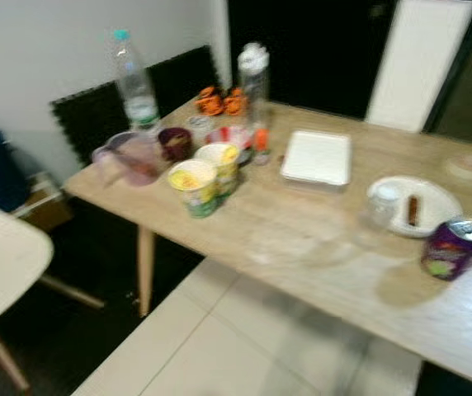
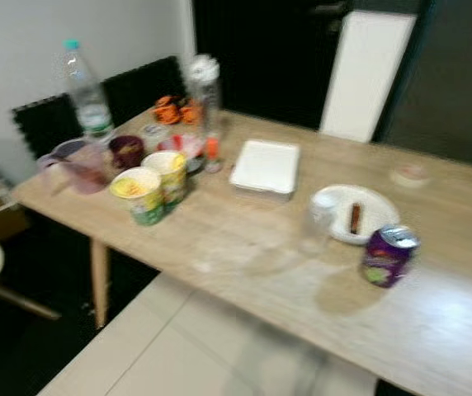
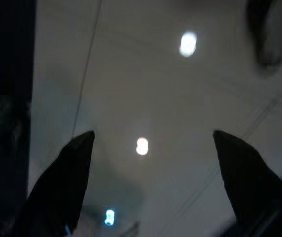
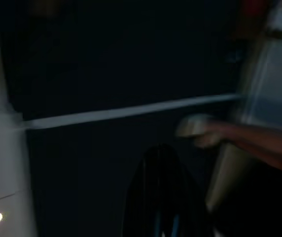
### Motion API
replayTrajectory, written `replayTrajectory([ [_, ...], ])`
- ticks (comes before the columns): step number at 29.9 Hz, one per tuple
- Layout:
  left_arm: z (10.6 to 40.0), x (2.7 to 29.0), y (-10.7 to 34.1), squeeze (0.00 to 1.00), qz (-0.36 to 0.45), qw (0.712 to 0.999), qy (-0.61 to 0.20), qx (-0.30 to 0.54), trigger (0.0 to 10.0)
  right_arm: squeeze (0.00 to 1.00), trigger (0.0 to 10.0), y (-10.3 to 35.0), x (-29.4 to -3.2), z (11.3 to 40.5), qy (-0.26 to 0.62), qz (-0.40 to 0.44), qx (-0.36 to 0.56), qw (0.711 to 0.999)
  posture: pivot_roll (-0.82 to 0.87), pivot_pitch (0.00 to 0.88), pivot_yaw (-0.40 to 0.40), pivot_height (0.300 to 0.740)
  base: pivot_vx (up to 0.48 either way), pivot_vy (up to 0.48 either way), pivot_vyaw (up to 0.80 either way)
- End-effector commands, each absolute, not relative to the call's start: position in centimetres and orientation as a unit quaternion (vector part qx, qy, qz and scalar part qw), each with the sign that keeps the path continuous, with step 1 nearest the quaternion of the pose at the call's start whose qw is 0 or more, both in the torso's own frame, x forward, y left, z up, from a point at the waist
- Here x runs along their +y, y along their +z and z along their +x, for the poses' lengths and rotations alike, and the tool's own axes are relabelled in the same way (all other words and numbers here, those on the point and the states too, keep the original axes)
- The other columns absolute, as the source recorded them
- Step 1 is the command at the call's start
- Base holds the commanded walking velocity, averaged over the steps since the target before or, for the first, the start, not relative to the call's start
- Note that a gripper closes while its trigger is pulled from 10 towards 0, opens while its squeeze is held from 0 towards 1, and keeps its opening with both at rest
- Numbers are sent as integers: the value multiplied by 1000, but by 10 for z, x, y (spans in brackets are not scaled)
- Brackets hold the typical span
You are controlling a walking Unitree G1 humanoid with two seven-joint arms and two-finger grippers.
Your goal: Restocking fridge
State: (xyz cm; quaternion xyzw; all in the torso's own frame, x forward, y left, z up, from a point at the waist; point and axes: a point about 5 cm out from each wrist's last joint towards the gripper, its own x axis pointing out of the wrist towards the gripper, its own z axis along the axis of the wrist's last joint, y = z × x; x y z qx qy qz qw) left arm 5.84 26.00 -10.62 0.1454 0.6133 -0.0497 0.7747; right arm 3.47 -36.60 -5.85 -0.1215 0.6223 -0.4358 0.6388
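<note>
A: What sits on the wooden worktop (image 1: 318,264)?

B: A purple can (image 1: 453,247) stands at the 4 o'clock side, near the front edge. Just beyond it, at about 3 o'clock, is a white plate (image 1: 415,205) with a small brown piece of food on it. A shut white box (image 1: 317,157) lies near the middle.

A: And the 9 o'clock end?

B: Two yellow-lidded cup-noodle tubs (image 1: 205,176) stand touching each other, with a clear plastic jug (image 1: 128,156) and a dark red mug (image 1: 175,143) beside them. A water bottle (image 1: 134,81) with a teal cap stands at 10 o'clock, a tall clear bottle (image 1: 254,87) at 12, and something orange (image 1: 221,100), perhaps fruit, behind it; the blur makes it hard to say.

A: The pincers?

B: The left pincer (image 3: 153,143) is spread wide with nothing between its fingers, hanging over pale floor tiles (image 3: 146,89). The right pincer (image 4: 163,197) shows as one dark mass; I cannot tell how it stands.
</note>
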Motion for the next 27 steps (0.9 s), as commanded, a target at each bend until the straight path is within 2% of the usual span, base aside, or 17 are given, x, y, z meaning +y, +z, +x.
replayTrajectory([
  [1,67,265,-102,0,143,789,-48,595,10000,0,10000,-52,-379,27,-423,-124,626,643,-78,145,8,740,0,0,0],
  [7,69,263,-102,0,137,796,-51,588,10000,0,10000,-51,-379,17,-432,-118,637,628,-86,149,11,740,0,0,0],
  [14,76,261,-102,0,135,804,-42,578,10000,0,10000,-42,-391,-2,-485,-95,635,594,-89,132,-2,740,0,0,0],
  [16,83,270,-98,0,131,813,-7,567,10000,0,10000,-19,-417,-22,-540,-113,619,558,-95,117,-14,740,0,0,0],
  [17,83,270,-98,0,131,813,-7,567,10000,0,10000,-19,-417,-22,-540,-113,619,558,-95,117,-14,740,0,0,0],
  [19,86,279,-94,0,125,819,24,560,10000,0,10000,3,-438,-30,-583,-130,592,541,-97,105,-24,740,0,0,0],
  [20,87,284,-92,0,120,822,45,555,10000,0,5725,14,-449,-29,-604,-133,574,537,-100,99,-27,740,0,0,0],
  [21,87,284,-92,0,120,822,45,555,10000,0,5725,14,-449,-29,-604,-133,574,537,-100,99,-27,740,0,0,0],
  [22,88,289,-90,0,117,824,63,551,10000,0,7647,25,-459,-26,-615,-143,558,538,-112,89,-33,740,0,0,0],
  [23,88,293,-89,0,116,824,79,549,10000,0,10000,36,-468,-19,-614,-160,546,547,-114,82,-39,740,0,0,0],
  [25,87,299,-87,0,111,824,101,546,10000,0,10000,57,-484,1,-621,-172,505,574,-115,77,-42,740,0,0,0],
  [27,86,300,-86,0,109,824,107,546,10000,0,10000,68,-492,11,-623,-181,486,585,-117,67,-47,740,0,0,0],
])
